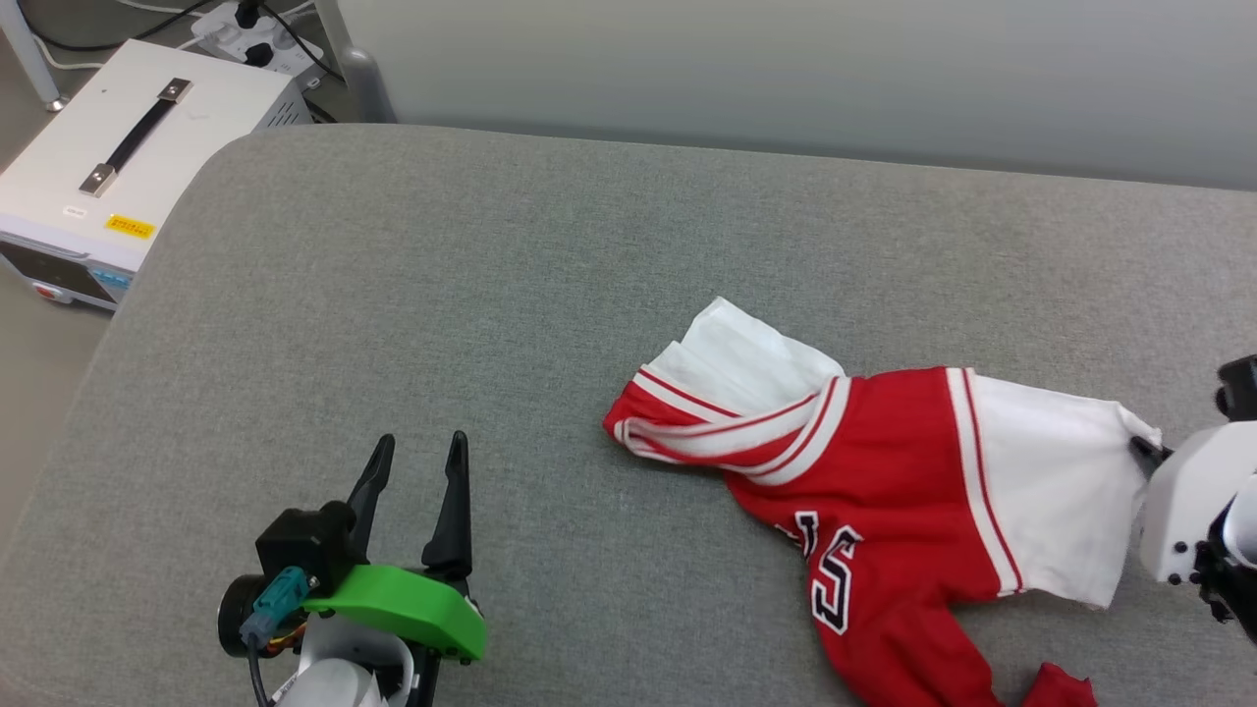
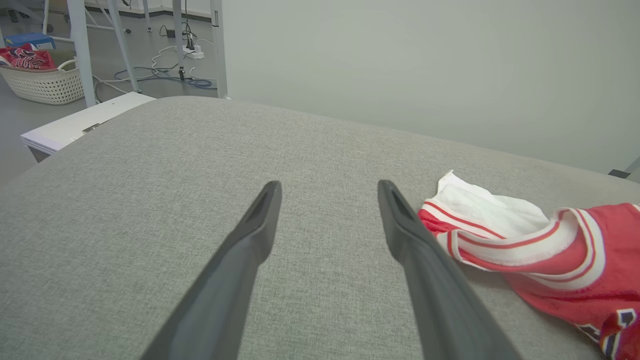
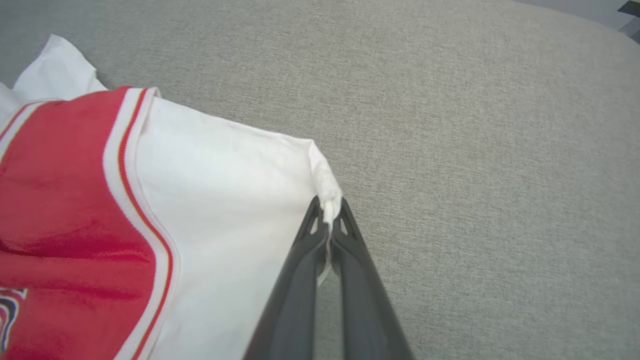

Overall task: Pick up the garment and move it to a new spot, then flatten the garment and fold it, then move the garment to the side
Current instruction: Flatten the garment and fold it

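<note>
Pinching only the very corner of a white sleeve, your right hand (image 3: 327, 212) is clamped on a thin tuft of the garment (image 1: 884, 491). Lift fast and that tuft could slip free, or the cloth could drag and bunch. It's a red jersey with white sleeves, striped trim and black lettering. It lies crumpled on the right side of the grey counter (image 1: 442, 275), one sleeve bunched up by the neck, its lower part running off the head view's bottom edge. Your left hand (image 1: 421, 442) hovers wide and empty, well apart to its left, so no second grip backs you up.
</note>
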Available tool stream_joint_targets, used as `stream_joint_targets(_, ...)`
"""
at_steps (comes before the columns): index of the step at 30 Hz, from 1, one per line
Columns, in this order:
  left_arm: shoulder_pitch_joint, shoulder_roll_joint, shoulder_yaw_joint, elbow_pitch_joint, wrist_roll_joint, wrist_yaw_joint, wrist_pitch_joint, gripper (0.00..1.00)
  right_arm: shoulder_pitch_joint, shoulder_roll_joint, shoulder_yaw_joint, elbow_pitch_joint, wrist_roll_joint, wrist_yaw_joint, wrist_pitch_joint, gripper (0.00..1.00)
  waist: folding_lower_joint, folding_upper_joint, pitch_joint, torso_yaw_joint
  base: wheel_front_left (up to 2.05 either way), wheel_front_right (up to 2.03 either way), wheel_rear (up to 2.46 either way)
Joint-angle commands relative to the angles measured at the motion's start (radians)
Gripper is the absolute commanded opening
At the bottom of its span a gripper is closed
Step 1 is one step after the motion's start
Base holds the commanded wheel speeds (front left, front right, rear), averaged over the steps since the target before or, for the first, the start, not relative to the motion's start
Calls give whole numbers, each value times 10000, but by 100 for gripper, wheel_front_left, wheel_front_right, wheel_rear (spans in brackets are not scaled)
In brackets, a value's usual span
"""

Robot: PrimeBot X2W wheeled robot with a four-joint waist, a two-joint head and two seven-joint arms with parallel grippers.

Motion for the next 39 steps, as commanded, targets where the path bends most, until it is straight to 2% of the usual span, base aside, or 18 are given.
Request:
stream_joint_targets(1,-198,-31,45,8,74,-50,-56,100,-26,43,-299,257,-68,-7,-158,0,0,0,55,10,0,0,0)
stream_joint_targets(11,-260,-86,153,77,131,-128,-57,100,407,501,-2475,2601,-691,-7,-1373,0,0,0,265,42,0,0,0)
stream_joint_targets(12,-216,-59,219,93,142,-117,-58,100,451,828,-2750,2878,-938,-7,-1684,32,0,0,253,-28,0,0,0)
stream_joint_targets(13,-198,-53,236,102,141,-117,-58,100,436,950,-2843,2914,-979,-7,-1856,89,0,0,241,-56,0,0,0)
stream_joint_targets(14,-184,-53,246,113,139,-119,-58,100,426,1037,-2906,2915,-1015,-7,-2034,100,0,0,222,-77,0,0,0)
stream_joint_targets(21,27,-5,264,229,121,-98,-56,100,556,1756,-3508,2031,-1580,-7,-4698,100,0,0,-251,-252,0,0,0)
stream_joint_targets(27,348,170,311,232,67,-20,50,100,1138,2298,-3105,813,-1998,-7,-6120,100,0,0,-791,-402,0,0,0)
stream_joint_targets(33,707,333,332,12,51,158,303,100,2041,2673,-2017,-720,-2003,-7,-6484,100,0,0,-1225,-541,0,0,0)
stream_joint_targets(39,941,476,311,-262,43,287,579,100,3067,2890,-1010,-2178,-1935,-7,-6252,100,0,0,-1422,-634,0,0,0)
